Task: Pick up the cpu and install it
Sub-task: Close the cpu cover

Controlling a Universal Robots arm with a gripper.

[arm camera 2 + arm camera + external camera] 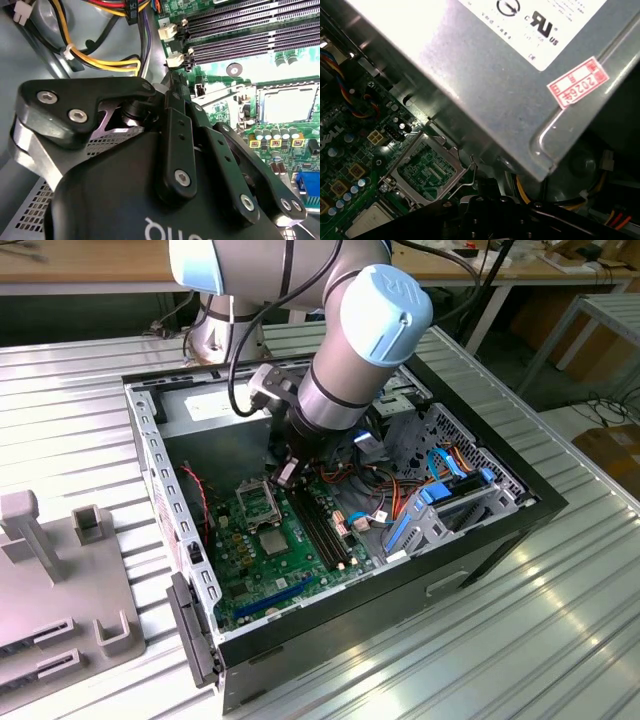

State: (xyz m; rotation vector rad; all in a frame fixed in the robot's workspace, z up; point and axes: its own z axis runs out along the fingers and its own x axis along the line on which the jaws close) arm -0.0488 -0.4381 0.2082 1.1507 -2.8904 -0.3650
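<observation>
The cpu point(366, 222) appears as a pale silver-grey square lying flat in the motherboard's socket, beside the raised metal load plate point(427, 172) and its wire lever point(470, 176). In the second wrist view the same pale square, the cpu point(289, 104), sits inside the shiny socket frame. My gripper point(284, 475) is down inside the open computer case, just above the green motherboard point(285, 570), between the socket and the memory slots. Its black linkage point(172, 87) blocks the view of its tip, but it holds nothing.
The grey power supply box point(510, 75) hangs close over the socket. Memory slots point(250, 35) run beside it, and bundled yellow and black cables point(105, 62) lie near the gripper. A blue drive cage point(450, 505) fills the case's right side in the exterior view. Grey fixtures point(60, 590) stand outside.
</observation>
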